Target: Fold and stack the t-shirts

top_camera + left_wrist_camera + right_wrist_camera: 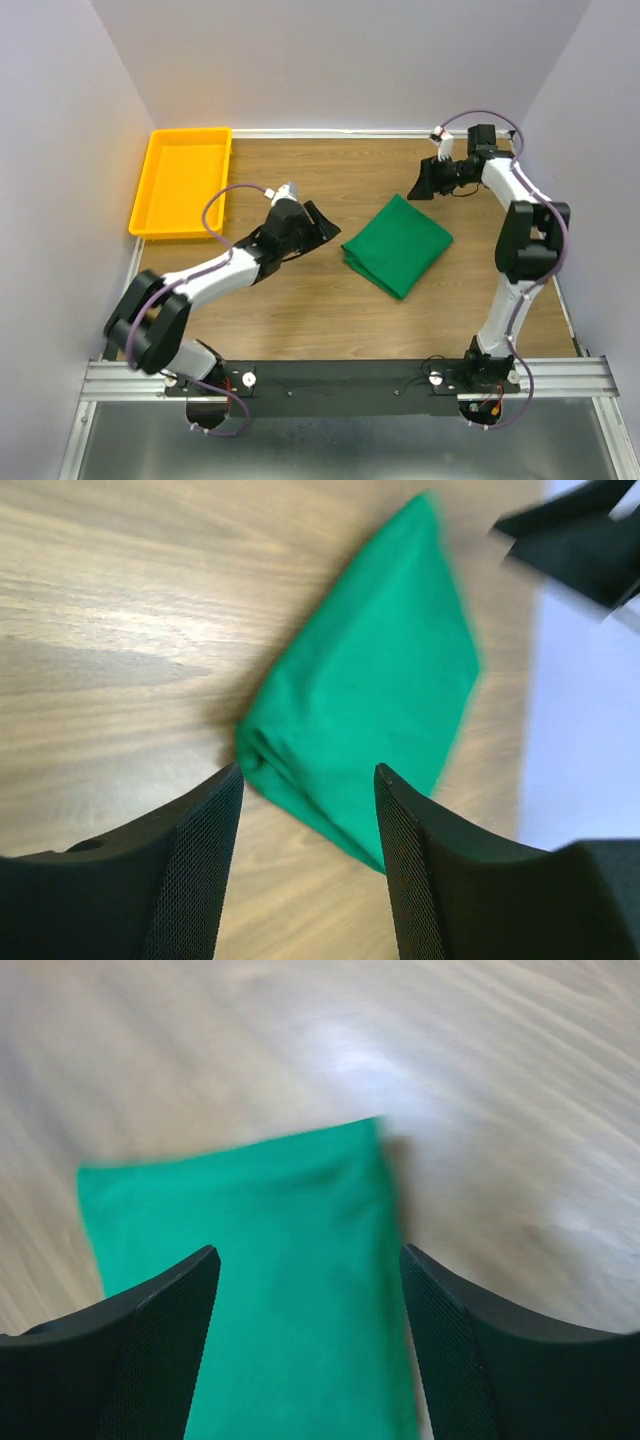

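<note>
1. At the far left of the overhead view, a yellow tray (181,182) sits on the wooden table (300,320), close to the back left corner.
2. The left arm (200,285) stretches from its base at the near edge diagonally toward the middle of the table. At its end, the left gripper (322,222) is released. Its own camera shows the two black fingers (190,870) standing apart with nothing between them. It is just to the left of the cloth, and from above a strip of bare wood separates the two.
3. The green t-shirt (397,243) lies on the table right of centre, between the two grippers. It is folded into a compact, roughly square bundle turned like a diamond. Its layered, folded edge faces the left gripper.
4. The right gripper (425,180) is near the back of the table, just beyond the shirt's far corner. It is also released, with its jaws wide apart and holding nothing. Its own camera, somewhat blurred, looks down past them onto one corner of the green cloth and the wood beside it.
5. At the far right, the right arm (520,240) rises from its base at the near edge, bends, and reaches back toward the left.
</note>
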### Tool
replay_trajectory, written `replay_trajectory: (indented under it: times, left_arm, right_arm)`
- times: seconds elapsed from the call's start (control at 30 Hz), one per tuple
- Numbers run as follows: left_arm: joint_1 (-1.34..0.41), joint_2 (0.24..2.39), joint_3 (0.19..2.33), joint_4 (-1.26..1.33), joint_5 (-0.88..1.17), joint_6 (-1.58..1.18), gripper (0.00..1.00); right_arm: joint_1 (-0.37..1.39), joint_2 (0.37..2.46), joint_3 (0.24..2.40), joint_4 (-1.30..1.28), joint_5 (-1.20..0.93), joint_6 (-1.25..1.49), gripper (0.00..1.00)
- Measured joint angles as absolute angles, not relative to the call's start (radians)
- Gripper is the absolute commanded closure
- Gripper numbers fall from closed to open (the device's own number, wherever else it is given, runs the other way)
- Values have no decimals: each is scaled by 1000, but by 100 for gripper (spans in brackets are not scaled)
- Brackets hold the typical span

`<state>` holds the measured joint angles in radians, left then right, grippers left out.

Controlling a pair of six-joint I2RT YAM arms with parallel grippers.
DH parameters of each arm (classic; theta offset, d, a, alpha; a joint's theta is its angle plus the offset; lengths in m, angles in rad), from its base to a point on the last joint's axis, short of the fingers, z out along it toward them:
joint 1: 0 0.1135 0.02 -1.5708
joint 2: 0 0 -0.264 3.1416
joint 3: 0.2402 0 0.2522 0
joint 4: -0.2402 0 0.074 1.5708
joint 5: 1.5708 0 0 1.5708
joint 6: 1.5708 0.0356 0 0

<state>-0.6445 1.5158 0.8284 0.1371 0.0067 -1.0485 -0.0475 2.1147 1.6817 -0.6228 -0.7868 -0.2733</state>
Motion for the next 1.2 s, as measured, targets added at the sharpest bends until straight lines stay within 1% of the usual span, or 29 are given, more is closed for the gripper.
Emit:
replay_trajectory:
  times: [0.03,0.07,0.1,0.13,0.17,0.2,0.3,0.33,0.37,0.43,0.5,0.6,0.73,0.8,1.0,1.03,1.2]
  left_arm:
    - [-641,1448,797,141,0,-1052,44]
    - [-640,1398,761,157,1,-1060,56]
    - [-636,1361,729,169,2,-1069,63]
    - [-634,1327,685,192,12,-1087,68]
    - [-633,1319,657,208,22,-1109,77]
    - [-632,1318,615,248,40,-1129,79]
    - [-638,1343,448,343,100,-1233,86]
    - [-639,1352,423,354,109,-1251,86]
    - [-642,1370,386,374,129,-1271,86]
    - [-644,1410,377,406,155,-1290,86]
    - [-645,1451,396,447,179,-1297,85]
    - [-655,1541,447,538,223,-1307,81]
    - [-672,1649,503,607,266,-1312,78]
    - [-678,1718,540,630,286,-1315,76]
    - [-683,1816,601,649,310,-1330,76]
    - [-683,1823,609,649,310,-1330,76]
    - [-683,1878,664,657,324,-1336,79]
  right_arm:
    - [-42,2054,1634,-639,-809,-353,23]
    - [-21,1981,1589,-662,-812,-415,24]
    - [19,1898,1541,-684,-812,-490,25]
    - [47,1872,1524,-685,-807,-523,25]
    - [135,1799,1477,-675,-783,-560,25]
    - [193,1763,1444,-666,-757,-579,25]
    - [461,1688,1324,-604,-627,-582,25]
    - [549,1689,1295,-590,-572,-573,25]
    - [595,1695,1275,-579,-530,-561,25]
    - [661,1718,1241,-560,-429,-527,25]
    - [673,1739,1234,-548,-347,-500,25]
    - [672,1761,1234,-512,-221,-463,25]
    - [672,1762,1234,-490,-152,-445,25]
    - [673,1763,1234,-485,-129,-438,27]
    - [673,1790,1229,-472,-106,-408,43]
    - [673,1795,1229,-472,-105,-404,49]
    - [673,1808,1227,-471,-102,-385,53]
